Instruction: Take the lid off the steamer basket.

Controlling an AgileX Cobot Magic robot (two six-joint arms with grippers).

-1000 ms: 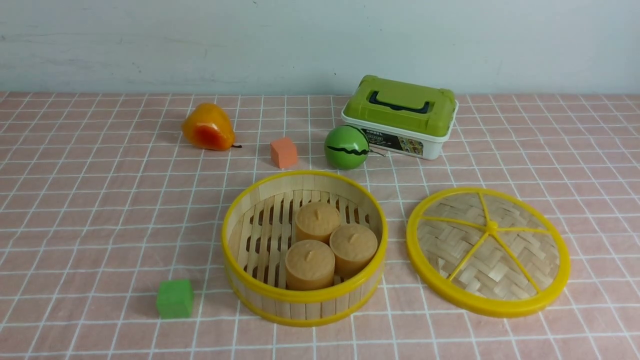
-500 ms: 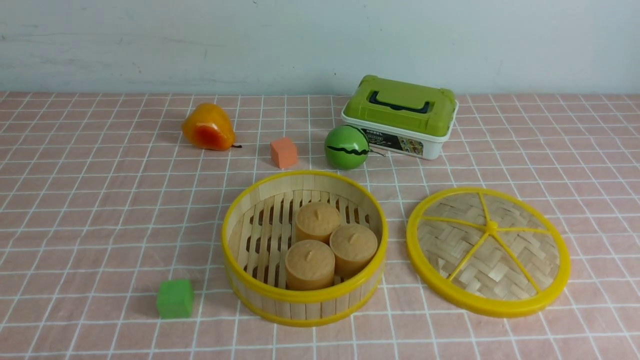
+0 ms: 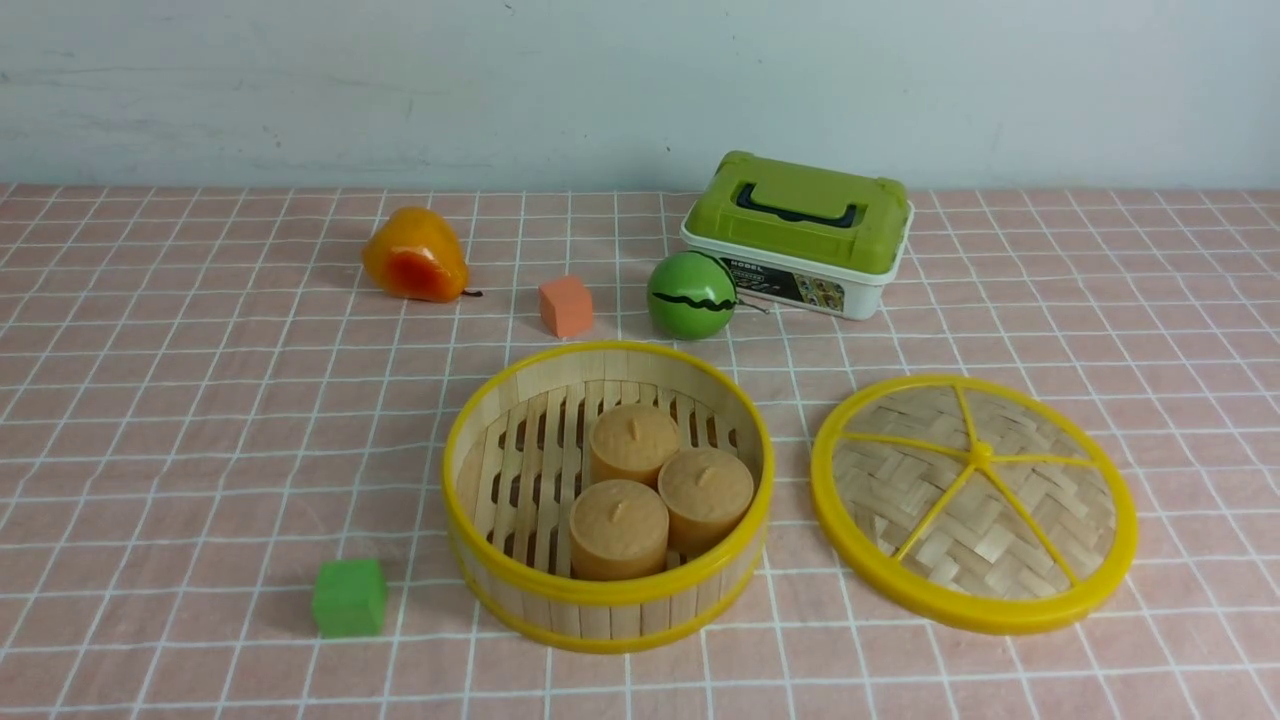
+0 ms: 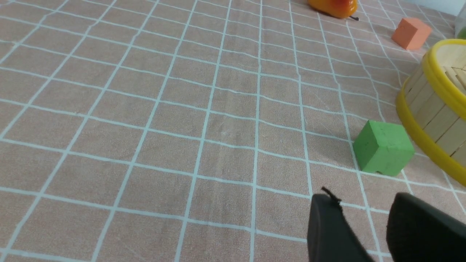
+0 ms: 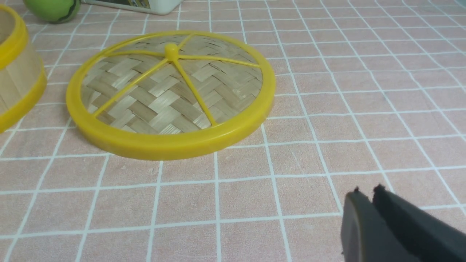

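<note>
The steamer basket (image 3: 600, 595) stands uncovered at the table's front middle, with three tan cylinders (image 3: 650, 485) inside. Its wall also shows in the left wrist view (image 4: 433, 105) and in the right wrist view (image 5: 18, 83). The lid (image 3: 975, 500) lies flat on the cloth just right of the basket, apart from it, and is also in the right wrist view (image 5: 171, 91). Neither gripper shows in the front view. My left gripper (image 4: 364, 203) is open and empty above the cloth near a green cube. My right gripper (image 5: 367, 192) is shut and empty, nearer than the lid and apart from it.
A green cube (image 3: 349, 597) sits left of the basket. Behind the basket are an orange cube (image 3: 566, 305), a green ball (image 3: 691, 294), an orange pear (image 3: 415, 255) and a white box with a green lid (image 3: 800, 235). The cloth is pink with white checks.
</note>
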